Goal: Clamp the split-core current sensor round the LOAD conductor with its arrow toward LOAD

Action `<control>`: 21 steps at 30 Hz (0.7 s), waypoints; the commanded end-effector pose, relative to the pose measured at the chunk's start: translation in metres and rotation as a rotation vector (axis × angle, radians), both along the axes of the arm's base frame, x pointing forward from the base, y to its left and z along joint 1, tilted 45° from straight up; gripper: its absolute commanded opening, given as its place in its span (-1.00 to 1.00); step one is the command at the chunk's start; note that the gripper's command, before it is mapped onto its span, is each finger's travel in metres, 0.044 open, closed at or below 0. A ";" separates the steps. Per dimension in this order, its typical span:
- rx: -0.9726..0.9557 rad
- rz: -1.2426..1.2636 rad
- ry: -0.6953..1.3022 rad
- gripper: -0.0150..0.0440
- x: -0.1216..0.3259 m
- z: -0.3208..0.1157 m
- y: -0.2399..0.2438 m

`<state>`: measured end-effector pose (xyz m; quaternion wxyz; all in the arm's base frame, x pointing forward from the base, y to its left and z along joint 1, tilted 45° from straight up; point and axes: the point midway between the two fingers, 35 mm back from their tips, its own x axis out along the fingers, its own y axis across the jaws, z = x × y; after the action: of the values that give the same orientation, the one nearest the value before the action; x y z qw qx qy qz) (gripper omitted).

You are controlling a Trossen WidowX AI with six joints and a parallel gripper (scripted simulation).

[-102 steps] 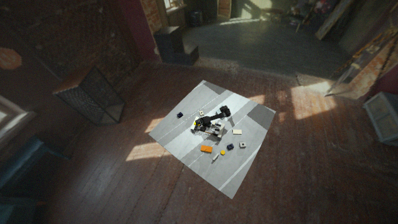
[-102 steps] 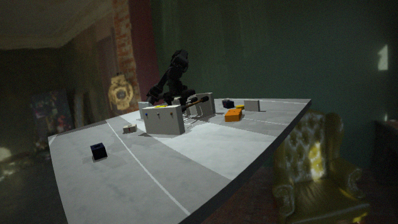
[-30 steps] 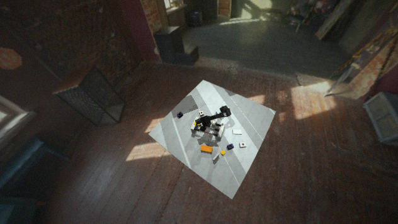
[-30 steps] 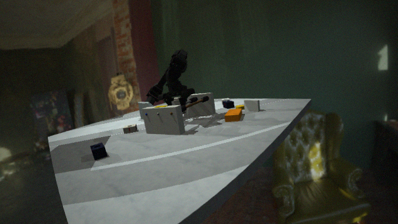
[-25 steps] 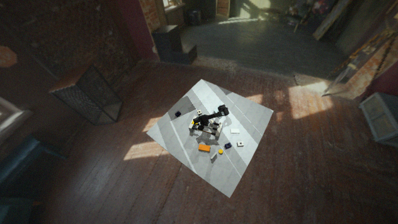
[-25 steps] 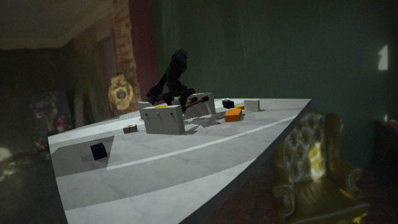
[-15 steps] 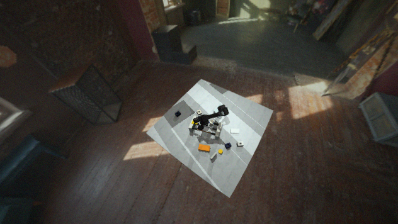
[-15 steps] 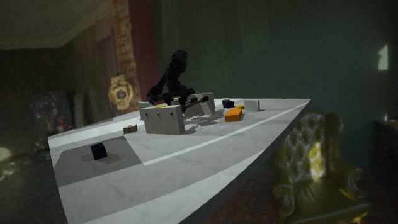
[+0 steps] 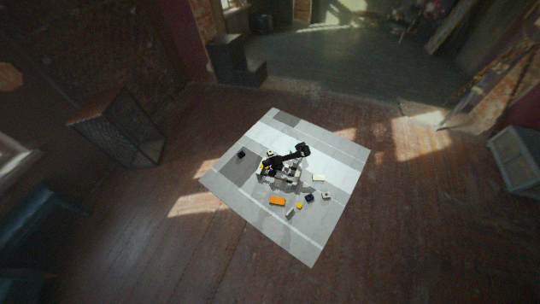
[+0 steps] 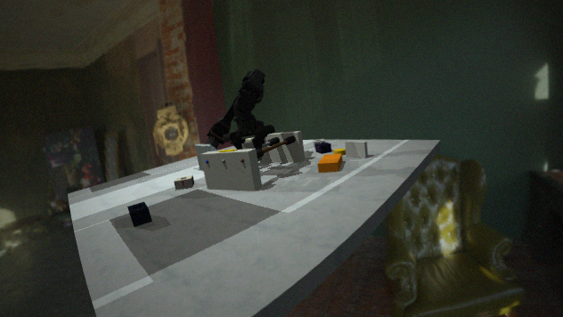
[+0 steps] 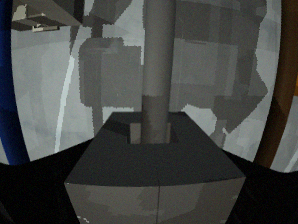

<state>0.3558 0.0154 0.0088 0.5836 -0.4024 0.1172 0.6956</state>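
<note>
The dark grey sensor (image 11: pixel 155 160) sits round the middle, grey conductor (image 11: pixel 160 60) in the wrist view. A thin seam runs down its near face; no gap shows there. Its arrow and latch cannot be made out. My gripper (image 11: pixel 149 141) is shut on the sensor, with black fingers at both sides. The blue conductor (image 11: pixel 6 100) is at the left and the brown conductor (image 11: pixel 286 100) (image 10: pixel 278 145) at the right. The conductors run between two pale end blocks. The near block (image 10: pixel 232 171) bears a yellow marking (image 10: pixel 228 150). Lettering is unreadable.
An orange block (image 9: pixel 277 201) (image 10: pixel 330 163), a yellow disc (image 9: pixel 299 206), a dark blue block (image 9: pixel 309 195) and an upright pale block (image 9: pixel 290 212) (image 10: pixel 356 150) stand beside the fixture. A dark cube (image 9: pixel 241 154) (image 10: pixel 140 214) and a small pale block (image 10: pixel 183 182) stand beyond the marked end.
</note>
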 end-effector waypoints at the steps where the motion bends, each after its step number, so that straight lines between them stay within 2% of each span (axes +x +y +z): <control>1: 0.000 0.000 0.001 0.13 0.000 0.000 0.000; 4: 0.000 0.000 0.001 0.40 0.000 0.000 0.000; 5: 0.000 0.000 0.001 0.42 0.000 0.000 0.000; 21: 0.000 0.000 0.001 0.42 0.000 0.000 0.000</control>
<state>0.3558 0.0154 0.0088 0.5836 -0.4023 0.1172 0.6956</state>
